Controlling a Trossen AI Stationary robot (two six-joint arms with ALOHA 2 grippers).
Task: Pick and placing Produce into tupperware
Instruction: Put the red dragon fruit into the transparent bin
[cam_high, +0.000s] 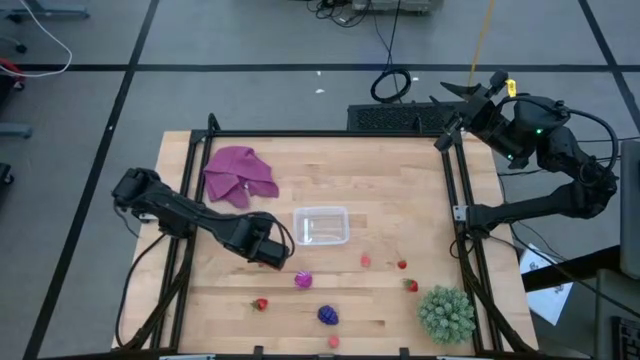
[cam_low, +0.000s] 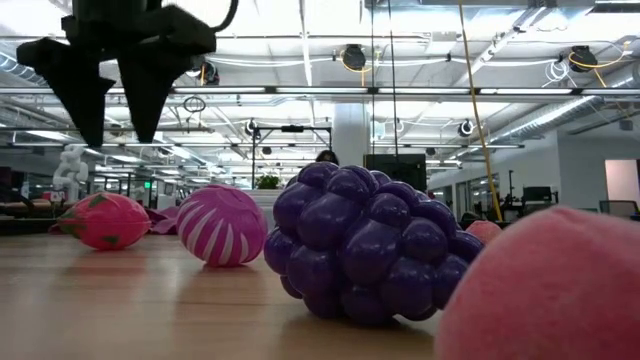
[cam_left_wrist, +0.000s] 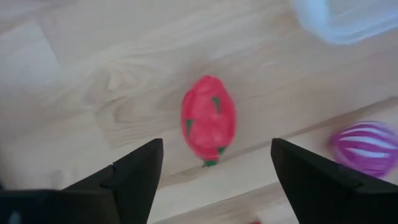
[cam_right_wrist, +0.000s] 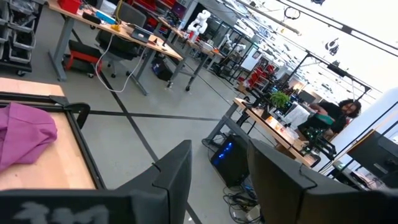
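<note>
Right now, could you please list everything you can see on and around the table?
tupperware: one, clear, mid-table, nothing in it.
strawberry-like fruit: two, red with green marks, front left, one under the left hand.
magenta striped fruit: one, in front of the tub.
dark blue-purple berry: one, near the front edge.
pale pink fruit: one, at the front edge.
small red fruits: three, right of the tub, one paler.
purple cloth: one, crumpled, back left.
green spiky plant: one, front right corner.
left hand: open, raised above the table left of the tub.
right hand: open, parked beyond the table's back right corner.
</note>
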